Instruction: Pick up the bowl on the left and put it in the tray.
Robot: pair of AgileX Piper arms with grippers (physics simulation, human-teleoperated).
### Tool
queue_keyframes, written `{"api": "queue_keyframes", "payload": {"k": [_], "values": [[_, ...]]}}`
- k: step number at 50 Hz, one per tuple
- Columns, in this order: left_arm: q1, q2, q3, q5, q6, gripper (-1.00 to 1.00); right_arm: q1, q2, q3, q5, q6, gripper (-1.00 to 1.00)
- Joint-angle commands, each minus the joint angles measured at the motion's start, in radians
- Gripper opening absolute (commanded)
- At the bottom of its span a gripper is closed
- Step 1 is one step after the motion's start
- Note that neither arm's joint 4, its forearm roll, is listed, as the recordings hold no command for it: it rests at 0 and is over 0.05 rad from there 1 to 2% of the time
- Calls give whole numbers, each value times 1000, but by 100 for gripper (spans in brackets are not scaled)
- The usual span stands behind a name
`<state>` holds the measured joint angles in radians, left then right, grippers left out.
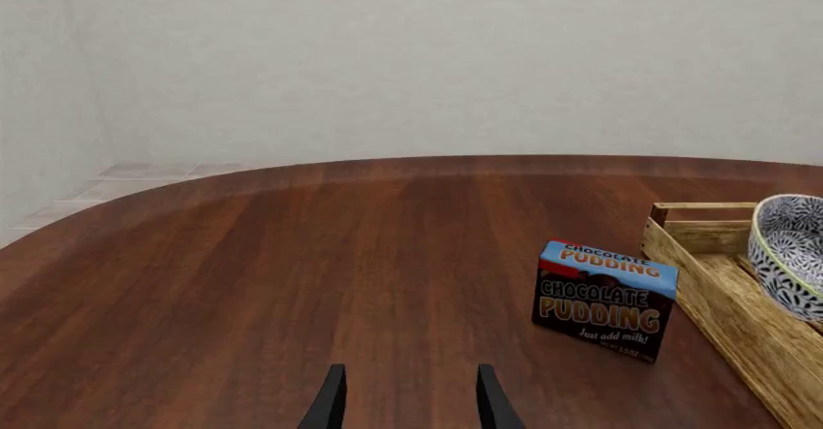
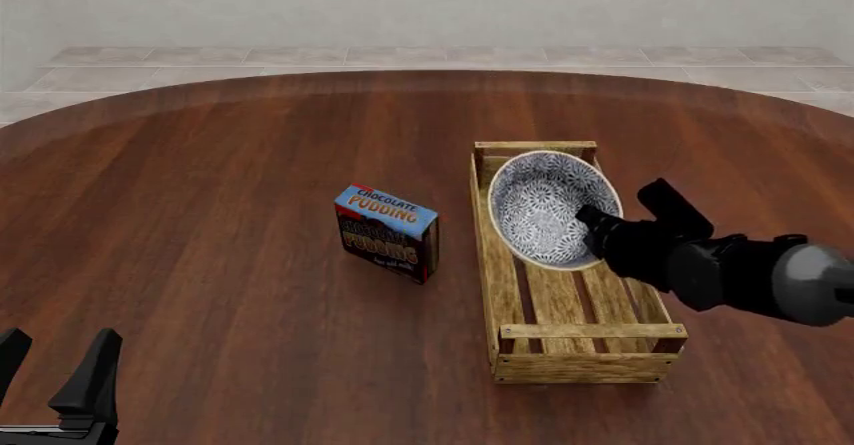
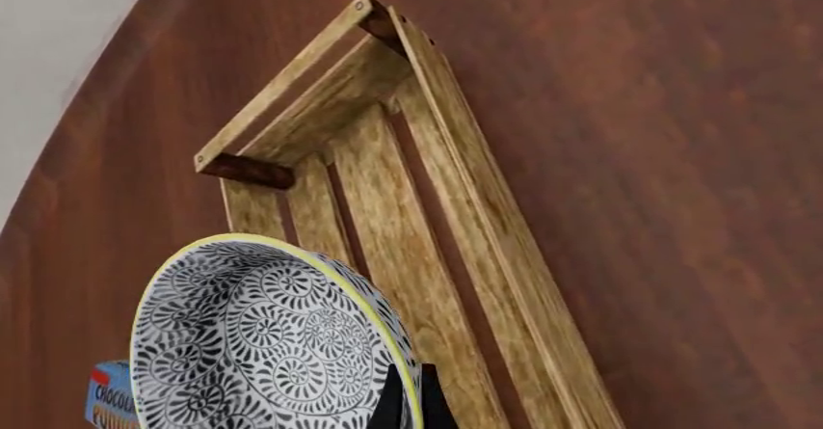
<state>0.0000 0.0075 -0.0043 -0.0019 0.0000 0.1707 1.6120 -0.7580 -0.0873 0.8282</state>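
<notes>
The blue-and-white patterned bowl (image 2: 541, 210) is tipped up on its edge over the far half of the light-wood tray (image 2: 497, 285), its inside facing left. My right gripper (image 2: 587, 220) is shut on the bowl's right rim. In the right wrist view the fingers (image 3: 409, 400) pinch the yellow rim of the bowl (image 3: 257, 342) above the tray's slats (image 3: 425, 217). I cannot tell whether the bowl touches the tray. My left gripper (image 2: 56, 350) is open and empty at the near left of the table, far from both. From the left wrist, the bowl (image 1: 791, 251) and tray (image 1: 739, 318) show past the open left gripper (image 1: 409, 395).
A blue chocolate pudding box (image 2: 387, 230) stands upright just left of the tray, also seen as the pudding box (image 1: 604, 299) from the left wrist. The round dark-wood table (image 2: 200, 215) runs to a curved far edge with a pale wall behind.
</notes>
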Motion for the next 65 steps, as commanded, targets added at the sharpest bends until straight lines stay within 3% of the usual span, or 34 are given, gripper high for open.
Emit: {"api": "queue_keyframes", "payload": {"k": [1,65], "values": [[0,0,0,0,0,100,-4,15,-5,-14,10,-100],[0,0,0,0,0,100,-24,127,-7,-72,32,-100]]}}
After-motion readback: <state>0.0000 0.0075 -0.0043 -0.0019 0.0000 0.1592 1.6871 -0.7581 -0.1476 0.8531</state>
